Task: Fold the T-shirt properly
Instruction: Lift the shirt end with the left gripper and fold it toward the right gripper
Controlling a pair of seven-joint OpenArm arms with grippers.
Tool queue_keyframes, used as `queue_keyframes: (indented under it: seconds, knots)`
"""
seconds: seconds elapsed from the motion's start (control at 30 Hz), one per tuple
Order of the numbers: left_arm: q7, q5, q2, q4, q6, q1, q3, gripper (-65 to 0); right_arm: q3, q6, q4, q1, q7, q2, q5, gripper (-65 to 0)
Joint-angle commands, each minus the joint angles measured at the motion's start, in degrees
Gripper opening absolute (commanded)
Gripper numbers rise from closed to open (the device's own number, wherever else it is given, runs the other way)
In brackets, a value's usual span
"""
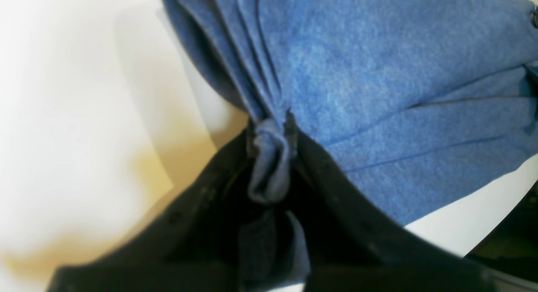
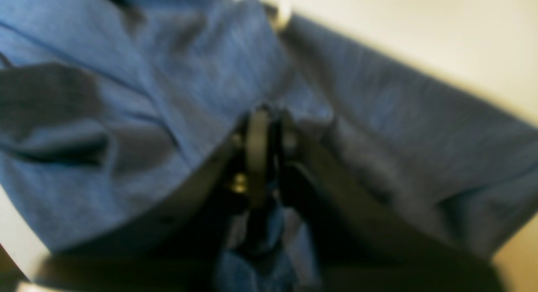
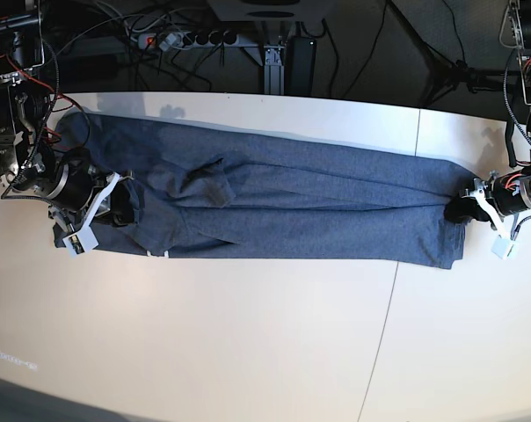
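The blue-grey T-shirt (image 3: 292, 202) lies stretched in a long band across the white table (image 3: 248, 343). At its right end in the base view, my left gripper (image 3: 466, 209) is shut on a bunched edge of cloth. In the left wrist view that pinched fold sits between the black fingers of the left gripper (image 1: 272, 124), and the T-shirt (image 1: 378, 73) fans out beyond in pleats. At the band's left end, my right gripper (image 3: 120, 207) sits on the cloth. The right wrist view is blurred: the right gripper (image 2: 271, 115) has its fingers close together, with the T-shirt (image 2: 126, 73) beyond them.
A power strip (image 3: 186, 39) and loose cables lie on the floor behind the table's far edge. Arm bases with red wiring (image 3: 15, 53) stand at the back left and back right (image 3: 529, 61). White tabletop spreads in front of the shirt.
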Motion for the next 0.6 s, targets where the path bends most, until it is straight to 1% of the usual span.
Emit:
queue_keyframes:
  seconds: [0.0,0.03,0.07,0.2,0.33,0.43,0.57]
  knots:
    - [0.9,1.1,-1.7,0.3,0.3,-0.6,-0.5,-65.0,0.8,4.0,2.1,1.0,0.8,0.9,0.9,-49.6]
    - [1.0,1.1,-1.9,0.3,0.3,-0.6,-0.5,-65.0,1.0,4.0,3.3,1.0,0.3,0.9,0.9,-45.6]
    - [1.0,1.1,-2.2,0.3,0.3,-0.7,-0.5,-65.0,1.3,4.0,4.4,1.0,-0.5,0.9,0.9,-43.6]
    - [1.0,1.2,-4.1,0.3,0.3,-0.7,-0.5,-65.0,3.3,4.0,7.1,1.1,-1.8,1.0,0.9,-43.5]
    - [1.1,2.3,-6.4,0.3,0.3,-0.7,-0.6,-65.0,7.3,4.0,7.2,1.0,-1.8,1.0,0.9,-43.5]
    - [1.1,2.9,-8.5,0.3,0.3,-0.7,-0.6,-65.0,10.1,4.0,7.2,1.0,-3.1,1.0,1.0,-43.5]
    - [2.4,4.6,-10.9,1.6,0.3,-0.7,-0.6,-65.0,11.5,4.0,7.1,0.9,-4.3,1.1,1.1,-43.5]
